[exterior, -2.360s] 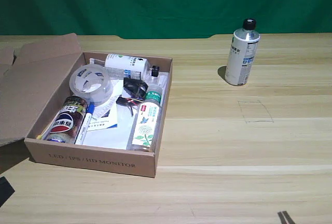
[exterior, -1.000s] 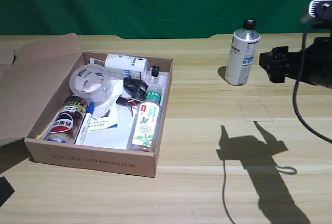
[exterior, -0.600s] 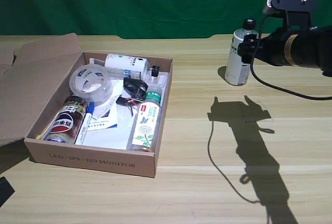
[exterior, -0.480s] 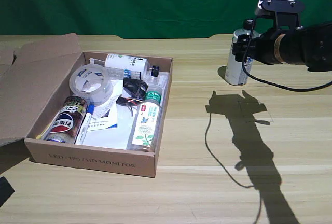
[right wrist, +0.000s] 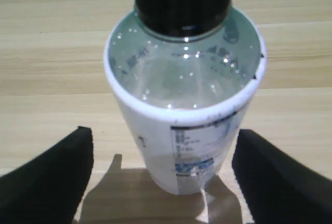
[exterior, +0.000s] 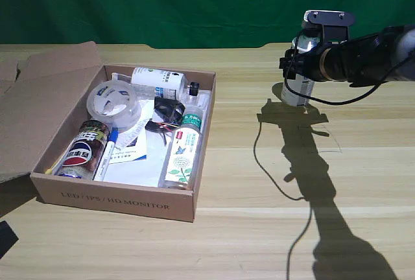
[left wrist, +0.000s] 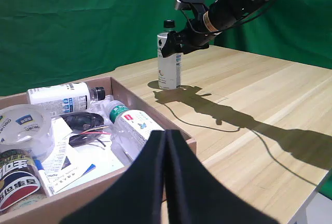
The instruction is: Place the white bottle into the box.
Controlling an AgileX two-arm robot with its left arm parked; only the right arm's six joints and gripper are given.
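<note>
Straddling the upright white bottle (right wrist: 184, 94) with open jaws, an off-centre squeeze could topple it onto the surface (exterior: 272, 183).

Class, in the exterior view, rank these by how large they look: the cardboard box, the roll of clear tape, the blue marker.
1. The box, by far the largest.
2. The roll of clear tape.
3. The blue marker, slim and smallest.
</note>
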